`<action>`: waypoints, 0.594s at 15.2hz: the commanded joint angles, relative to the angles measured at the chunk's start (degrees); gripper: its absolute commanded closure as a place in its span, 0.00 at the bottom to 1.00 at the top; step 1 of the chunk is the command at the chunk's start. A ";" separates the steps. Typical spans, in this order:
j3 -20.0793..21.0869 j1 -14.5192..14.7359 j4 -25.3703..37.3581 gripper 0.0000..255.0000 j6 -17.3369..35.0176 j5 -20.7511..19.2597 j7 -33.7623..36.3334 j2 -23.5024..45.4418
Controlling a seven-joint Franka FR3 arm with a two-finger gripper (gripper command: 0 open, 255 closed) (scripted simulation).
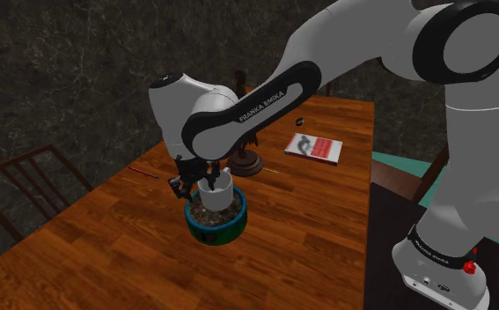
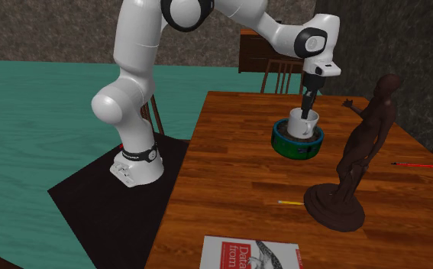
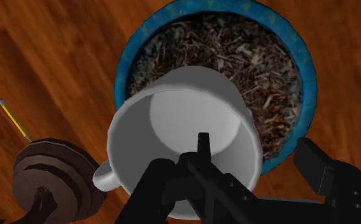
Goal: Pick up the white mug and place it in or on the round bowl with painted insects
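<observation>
Two fingers [image 3: 328, 172] of my gripper [image 3: 255, 145] stand well apart: jaws open, gripping nothing.

Item 1, mug [image 3: 179, 121]. White, mouth up, directly under my jaws. One finger reaches down into its mouth. The other hangs outside its wall, with a gap showing between it and the rim. Whether the inner finger touches the wall, I cannot tell. The handle [image 3: 106, 175] points away from my outer finger.

Item 2, bowl [image 3: 125, 70]. Round, blue rim, green band lower on the outside. The mug stands inside it on a dark speckled fill [image 3: 236, 44], set toward the side of the rim nearest my fingers. In the second exterior view the mug [image 2: 302, 122] sits upright in the bowl [image 2: 283, 144], with my gripper [image 2: 306, 107] just above its rim.

Item 3, surroundings. The bowl rests on a wooden table [image 3: 45, 44]. On the handle side, near the bowl, is a brown statue [image 2: 360, 153] on a round base, with a yellow pencil [image 3: 13, 119] just beside that base. A red-covered book [image 1: 313, 147] lies well apart from my jaws, beyond the statue.
</observation>
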 commanded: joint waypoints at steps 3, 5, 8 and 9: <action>0.00 0.00 0.00 0.00 0.00 0.00 0.00 0.00; 0.24 -0.04 0.91 0.00 -1.57 0.47 -0.30 -0.75; 0.81 -0.04 3.93 0.00 -6.12 1.60 -1.05 -2.48; 0.81 -0.04 3.93 0.00 -6.12 1.60 -1.05 -2.48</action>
